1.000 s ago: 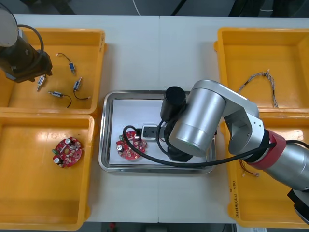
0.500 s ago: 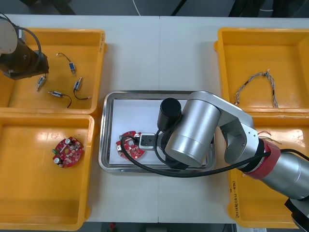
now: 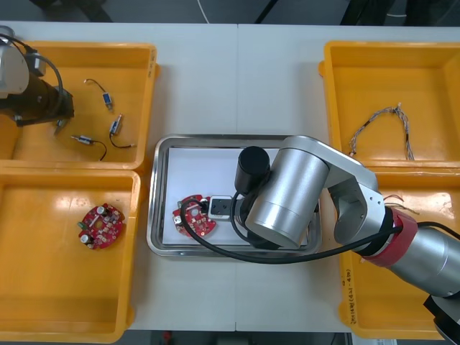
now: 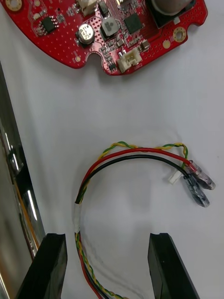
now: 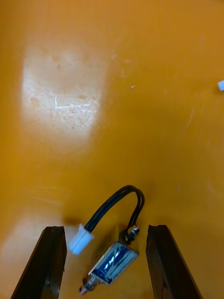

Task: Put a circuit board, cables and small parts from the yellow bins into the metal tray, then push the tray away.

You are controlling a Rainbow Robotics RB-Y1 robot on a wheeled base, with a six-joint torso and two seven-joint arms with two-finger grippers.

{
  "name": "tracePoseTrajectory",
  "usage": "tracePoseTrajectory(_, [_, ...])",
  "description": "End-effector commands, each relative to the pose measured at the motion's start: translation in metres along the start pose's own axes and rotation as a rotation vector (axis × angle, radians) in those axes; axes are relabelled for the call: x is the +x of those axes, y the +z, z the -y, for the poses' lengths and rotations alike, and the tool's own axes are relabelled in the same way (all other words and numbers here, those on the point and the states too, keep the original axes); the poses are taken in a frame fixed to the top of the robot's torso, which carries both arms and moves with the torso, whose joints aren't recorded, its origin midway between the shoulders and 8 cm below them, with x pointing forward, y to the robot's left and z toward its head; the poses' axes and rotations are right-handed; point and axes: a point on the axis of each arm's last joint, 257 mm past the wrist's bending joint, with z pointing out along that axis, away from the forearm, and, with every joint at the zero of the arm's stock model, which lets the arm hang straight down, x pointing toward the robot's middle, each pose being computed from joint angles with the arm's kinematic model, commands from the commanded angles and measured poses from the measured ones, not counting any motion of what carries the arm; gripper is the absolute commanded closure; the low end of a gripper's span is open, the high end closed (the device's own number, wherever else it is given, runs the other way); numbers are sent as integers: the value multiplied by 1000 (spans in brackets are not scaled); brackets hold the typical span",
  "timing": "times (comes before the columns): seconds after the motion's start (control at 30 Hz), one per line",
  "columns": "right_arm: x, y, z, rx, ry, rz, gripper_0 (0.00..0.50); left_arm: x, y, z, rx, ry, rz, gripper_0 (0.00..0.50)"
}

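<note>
Both openings: wide apart, nothing clamped.
Left end effector (image 5: 105,230): low in yellow bin (image 3: 136,86), straddling small metal part (image 5: 109,261).
Right end effector (image 4: 105,236): inside tray (image 3: 159,194), straddling cable (image 4: 126,156) near circuit board (image 4: 107,32).

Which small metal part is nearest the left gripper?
The small metal part with the looped black wire, between the left gripper's open fingers; the other three lie farther toward the tray.
</note>
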Motion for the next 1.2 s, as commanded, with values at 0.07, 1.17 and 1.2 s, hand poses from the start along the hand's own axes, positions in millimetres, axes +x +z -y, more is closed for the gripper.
tracePoseTrajectory(0.07, [-12, -11, 2, 6, 19, 33, 0, -17, 0, 27, 43, 50, 37, 0])
tracePoseTrajectory(1.17, [19, -162, 148, 227, 326, 207, 0, -32, -92, 41, 77, 89, -32, 500])
tracePoseTrajectory(1.2, [21, -164, 151, 234, 335, 209, 0, -31, -95, 42, 75, 93, -35, 500])
